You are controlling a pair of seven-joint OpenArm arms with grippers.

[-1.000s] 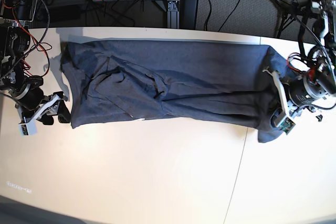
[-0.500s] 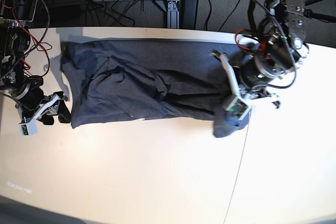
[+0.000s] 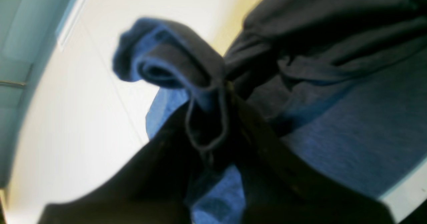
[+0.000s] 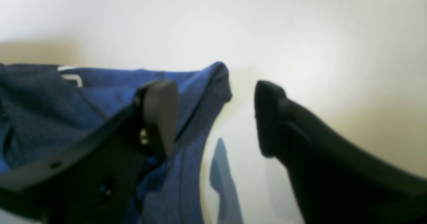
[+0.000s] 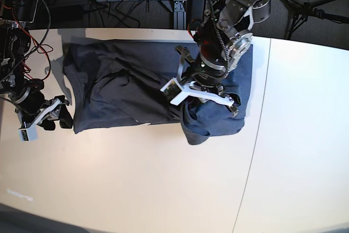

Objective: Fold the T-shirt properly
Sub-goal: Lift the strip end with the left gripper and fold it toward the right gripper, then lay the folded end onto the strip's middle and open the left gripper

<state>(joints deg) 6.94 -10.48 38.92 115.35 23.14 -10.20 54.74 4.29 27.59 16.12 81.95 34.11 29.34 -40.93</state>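
Left gripper (image 3: 213, 117) pinches T-shirt (image 5: 125, 80) hem mid-fold; carry flat, align edges. Right gripper (image 4: 213, 117) spread, idle beside the T-shirt's edge.

— What does the big black and silver robot arm (image 5: 232, 23) look like?
— It has round metal parts, white flat finger plates at 7 o'clock and black wires.
— And the small black arm (image 5: 32, 102)?
— Red wires above it, at 12 o'clock. Its black fingers (image 4: 156, 114) are smooth and rounded.
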